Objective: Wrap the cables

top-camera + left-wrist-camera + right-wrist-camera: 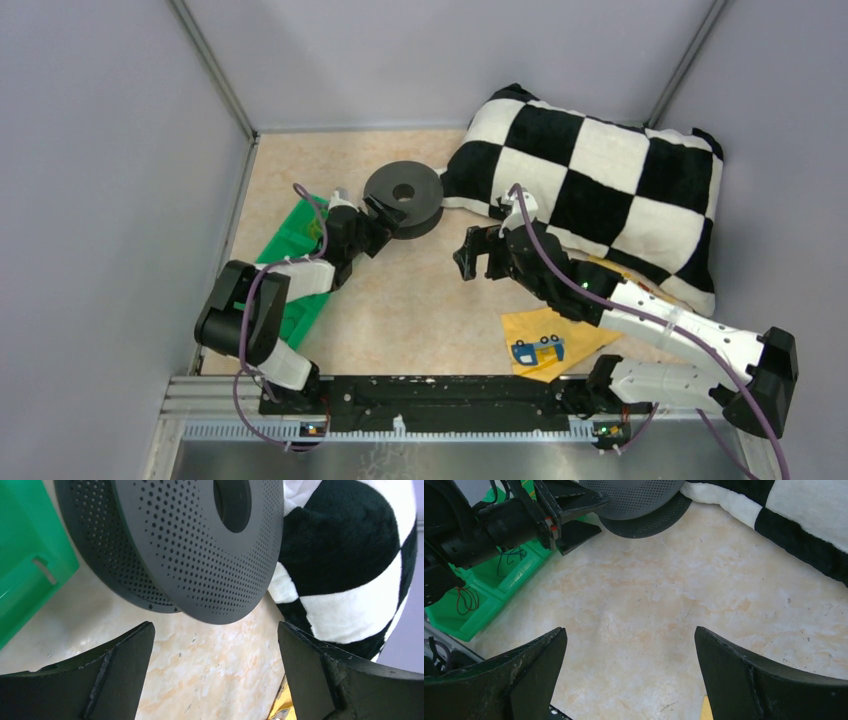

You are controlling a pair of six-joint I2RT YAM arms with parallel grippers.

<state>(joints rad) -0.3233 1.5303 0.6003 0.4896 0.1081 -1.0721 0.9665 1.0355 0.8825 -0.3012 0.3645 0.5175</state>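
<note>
1. Your left fingers (378, 212) are spread as wide as they go and hold nothing. The black spool (200, 555) sits just past their tips.
2. Your right fingers (472, 258) are equally wide and empty, hanging over bare tabletop (420, 300), well apart from the spool.
3. Thin cables show in the green tray in the right wrist view. A gold glint at the bottom edge of the left wrist view might be the wire or the yellow packet (545, 335); you cannot tell from here. Locate it before closing on anything.
4. The likely step is steadying the spool. Put one finger on either side of the flange rim and close squarely.
5. The checkered pillow (600, 190) touches the spool's right side, and the green tray (295, 240) crowds your left arm. The open room is between the arms.
</note>
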